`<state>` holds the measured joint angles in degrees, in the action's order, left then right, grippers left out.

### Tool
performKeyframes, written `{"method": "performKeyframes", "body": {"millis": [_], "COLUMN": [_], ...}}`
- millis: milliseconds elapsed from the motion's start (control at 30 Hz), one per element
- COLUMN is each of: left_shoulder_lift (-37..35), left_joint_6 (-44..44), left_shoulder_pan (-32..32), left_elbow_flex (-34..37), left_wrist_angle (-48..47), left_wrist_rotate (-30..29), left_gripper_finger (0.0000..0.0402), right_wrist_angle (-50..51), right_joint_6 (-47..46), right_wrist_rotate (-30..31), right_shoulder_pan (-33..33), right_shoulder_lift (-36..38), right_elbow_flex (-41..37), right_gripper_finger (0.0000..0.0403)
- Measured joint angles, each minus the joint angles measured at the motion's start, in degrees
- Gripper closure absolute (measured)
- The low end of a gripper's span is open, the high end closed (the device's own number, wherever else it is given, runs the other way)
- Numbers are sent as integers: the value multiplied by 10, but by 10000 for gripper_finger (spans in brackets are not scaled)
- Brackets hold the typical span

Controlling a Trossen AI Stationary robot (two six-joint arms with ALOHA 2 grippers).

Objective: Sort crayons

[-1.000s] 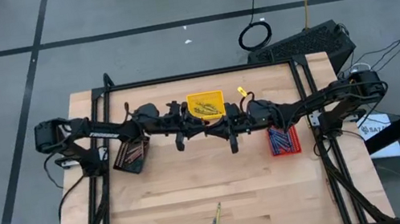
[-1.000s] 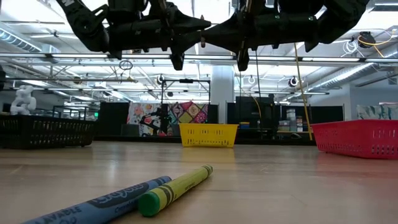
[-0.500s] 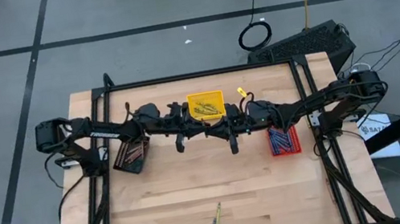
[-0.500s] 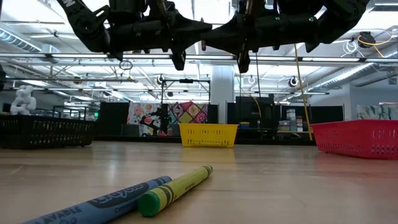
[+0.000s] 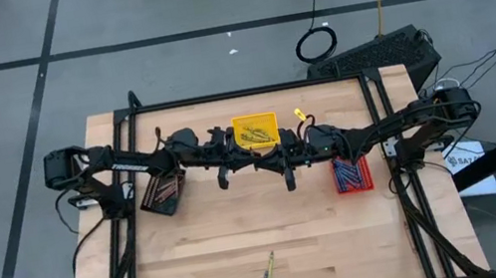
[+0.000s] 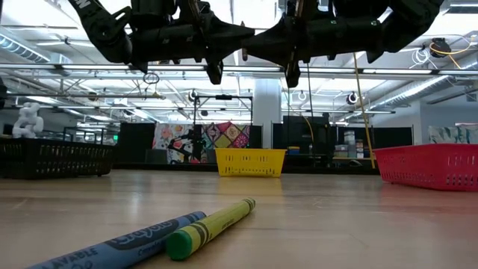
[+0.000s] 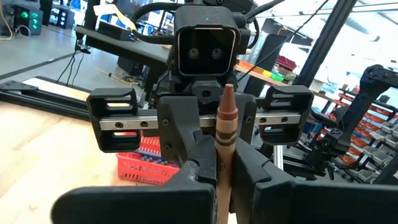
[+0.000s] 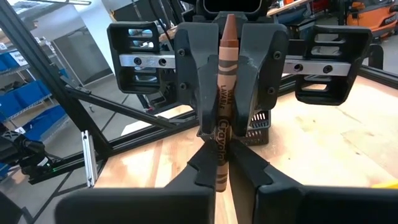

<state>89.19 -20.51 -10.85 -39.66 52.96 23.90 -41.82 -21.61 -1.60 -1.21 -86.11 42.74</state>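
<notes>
The left gripper (image 5: pixel 224 171) and right gripper (image 5: pixel 287 168) meet nose to nose above the table (image 5: pixel 207 257), near its middle, with one crayon (image 8: pixel 224 106) between them. Behind them sits a tray (image 5: pixel 255 130); a second tray (image 5: pixel 164 190) lies left, a third tray (image 5: pixel 352 174) right. Two crayons (image 5: pixel 267 276) lie side by side near the front edge.

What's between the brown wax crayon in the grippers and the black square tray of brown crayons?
Nothing visible blocks the way. The brown wax crayon is clamped by both the left gripper and the right gripper above mid-table; the black square tray sits beside the left arm.
</notes>
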Motion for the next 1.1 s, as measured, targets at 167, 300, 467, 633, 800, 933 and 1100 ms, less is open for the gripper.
{"method": "performKeyframes", "body": {"millis": [167, 300, 467, 633, 800, 933, 1100], "left_shoulder_lift": [0, 0, 0, -29, -114, -195, -291], "left_joint_6": [0, 0, -1, 3, 52, 61, 62], "left_shoulder_pan": [0, 0, 0, -5, -8, -3, 2], "left_elbow_flex": [0, 0, 0, 0, 0, 0, 0], "left_wrist_angle": [1, 2, 1, -69, -238, -403, -602], "left_wrist_rotate": [0, 2, 13, 9, -25, -41, -118], "left_gripper_finger": [392, 392, 392, 392, 392, 392, 392], "right_wrist_angle": [-1, -1, 2, 17, 85, 108, 116], "right_joint_6": [0, 0, -2, -2, -2, -2, -2], "right_wrist_rotate": [11, 15, 15, 14, 15, 15, 15], "right_shoulder_pan": [0, 0, 0, 2, 2, 2, 1], "right_shoulder_lift": [0, 0, 5, 29, 65, 72, 70], "right_elbow_flex": [0, 0, 0, 0, 1, 1, 0], "right_gripper_finger": [357, 318, 280, 265, 264, 264, 264]}}
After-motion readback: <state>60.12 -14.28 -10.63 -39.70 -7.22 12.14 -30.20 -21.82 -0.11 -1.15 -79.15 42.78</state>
